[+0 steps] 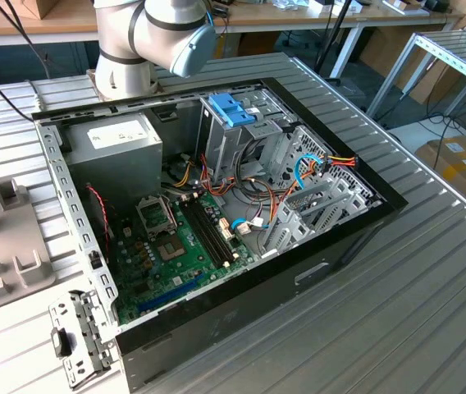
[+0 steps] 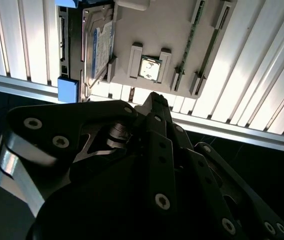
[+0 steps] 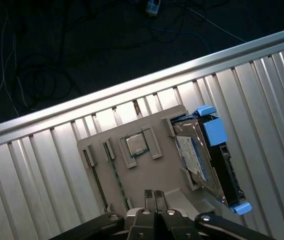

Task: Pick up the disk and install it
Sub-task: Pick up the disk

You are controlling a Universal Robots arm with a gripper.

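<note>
- The disk (image 3: 198, 159) sits at one side of a grey tray (image 3: 149, 176). It looks tipped up on its side, with a light-blue rail (image 3: 213, 129) along its edge. In the second wrist view we see the disk (image 2: 99, 47) in the same spot on the tray (image 2: 167, 30).
- The tray also holds a small square chip (image 3: 136, 144) and a thin green stick (image 3: 116, 175) (a memory stick, we think).
- The tray rests on a ribbed metal table (image 3: 42, 165).
- The gripper (image 3: 154, 196) hangs over the near edge of the tray, apart from the disk. Its two fingers are pressed together and there is nothing between them. We see the same in the second wrist view, where the gripper (image 2: 157, 99) has nothing in it.
- In the exterior view, the computer case (image 1: 299, 279) lies open on the table (image 1: 413, 312). Inside it stands a tall metal cage with a bright-blue bracket (image 1: 231, 107), with wires around it.
- The arm (image 1: 155, 33) stands behind the case, and the tray (image 1: 3, 238) is at the exterior view's left, beside the case.
- We think the job has hardly begun. The disk is not picked up yet and not put into the case yet.
</note>
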